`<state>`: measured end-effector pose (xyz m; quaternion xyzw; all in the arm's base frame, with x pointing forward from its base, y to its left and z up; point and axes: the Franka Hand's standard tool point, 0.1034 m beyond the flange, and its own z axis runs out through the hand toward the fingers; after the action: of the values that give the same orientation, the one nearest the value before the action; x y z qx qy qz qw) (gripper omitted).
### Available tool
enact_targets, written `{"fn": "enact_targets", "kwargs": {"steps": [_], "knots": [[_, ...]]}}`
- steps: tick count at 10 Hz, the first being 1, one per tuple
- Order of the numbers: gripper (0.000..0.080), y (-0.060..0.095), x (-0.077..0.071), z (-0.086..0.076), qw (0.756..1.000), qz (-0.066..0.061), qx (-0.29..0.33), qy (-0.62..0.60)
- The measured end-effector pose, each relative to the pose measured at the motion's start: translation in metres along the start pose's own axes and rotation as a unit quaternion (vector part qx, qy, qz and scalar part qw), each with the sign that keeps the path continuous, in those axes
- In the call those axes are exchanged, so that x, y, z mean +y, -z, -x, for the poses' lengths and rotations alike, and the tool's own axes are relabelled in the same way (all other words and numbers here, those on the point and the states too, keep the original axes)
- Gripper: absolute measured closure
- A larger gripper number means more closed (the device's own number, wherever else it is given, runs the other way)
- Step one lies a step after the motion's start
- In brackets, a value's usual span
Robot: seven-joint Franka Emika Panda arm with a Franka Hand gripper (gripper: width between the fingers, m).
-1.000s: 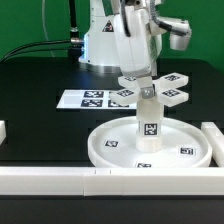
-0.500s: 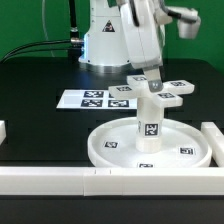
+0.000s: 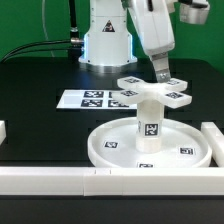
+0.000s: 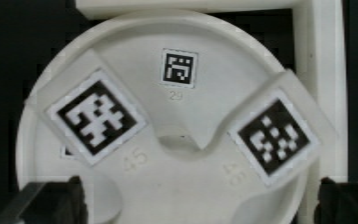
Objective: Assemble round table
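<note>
The large rimmed round disc (image 3: 100,150) lies at the table's front. The short thick cylinder (image 3: 148,125) stands upright at its centre. The cross-shaped piece (image 3: 150,92) sits level on top of the cylinder. My gripper (image 3: 162,72) hangs just above the cross's rear arm on the exterior view's right. In the wrist view the cross (image 4: 176,150) shows two tags, with the disc (image 4: 229,45) beneath it. My gripper (image 4: 197,205) has its dark fingers (image 4: 51,200) far apart at either edge, open, with the white piece below them.
The marker board (image 3: 88,98) lies flat behind the disc. White border blocks run along the front (image 3: 50,180) and stand at the exterior view's right (image 3: 213,135) and left (image 3: 3,130). The robot's base (image 3: 105,40) stands at the back.
My gripper has risen off the middle of the cross and shifted toward the exterior view's right. The cross has stayed on the cylinder.
</note>
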<state>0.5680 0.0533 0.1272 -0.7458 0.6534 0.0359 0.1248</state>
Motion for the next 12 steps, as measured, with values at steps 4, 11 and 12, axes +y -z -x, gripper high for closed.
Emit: {"fn": "enact_targets", "kwargs": {"steps": [4,11,12], "knots": [[0.0150,0.001,-0.004,0.037,0.965,0.043,0.018,0.260],[0.0150,0.002,-0.008,0.030,0.791,0.053,0.005,0.609],[0.0150,0.004,-0.010,0.030,0.751,0.057,0.006,0.658]]}}
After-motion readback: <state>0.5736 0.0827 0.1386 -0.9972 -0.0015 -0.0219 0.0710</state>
